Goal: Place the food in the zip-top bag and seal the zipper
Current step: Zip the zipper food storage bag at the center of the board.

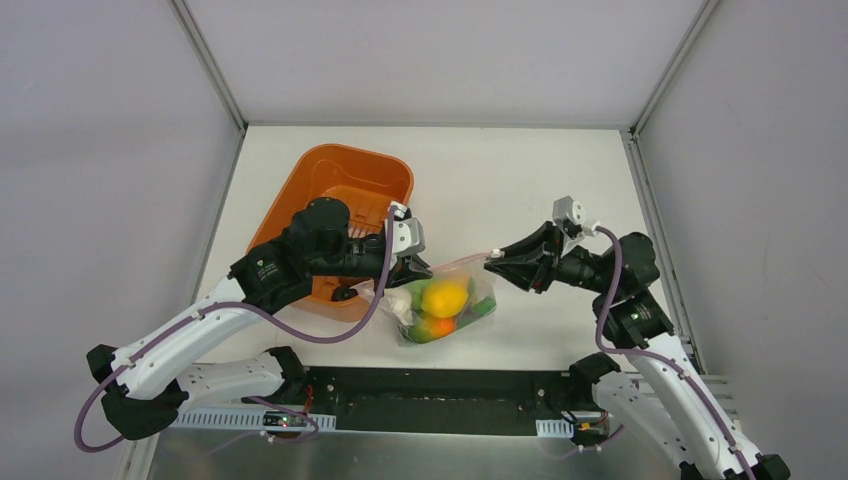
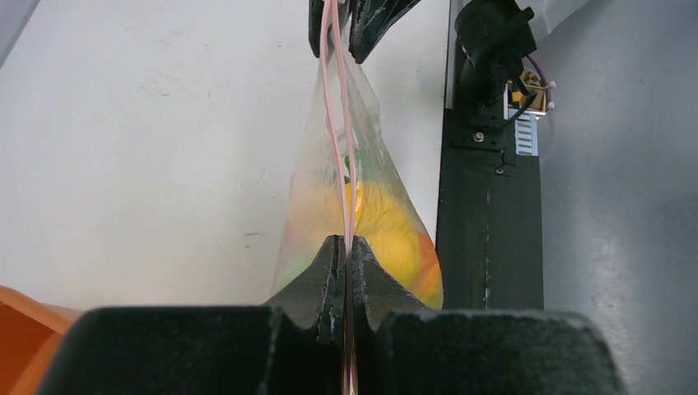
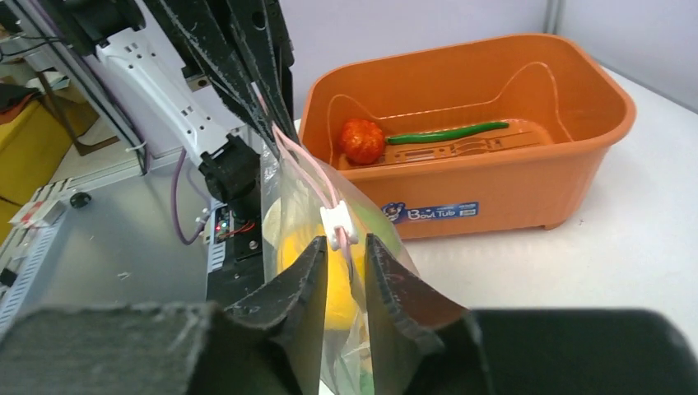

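Bag (image 1: 445, 305) near mid-table, right of basket (image 1: 300, 190), yellow fruit (image 1: 445, 297) inside | left claw (image 2: 344, 247) clamped on zipper (image 2: 336, 140) left end | right claw (image 3: 346, 251) closing on right end | red fruit (image 3: 363, 141), green pod (image 3: 449, 132) in basket.

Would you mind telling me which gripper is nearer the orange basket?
Left. The left gripper hangs just beside the orange basket's near-right corner; the right gripper is farther right, beyond the zip-top bag.
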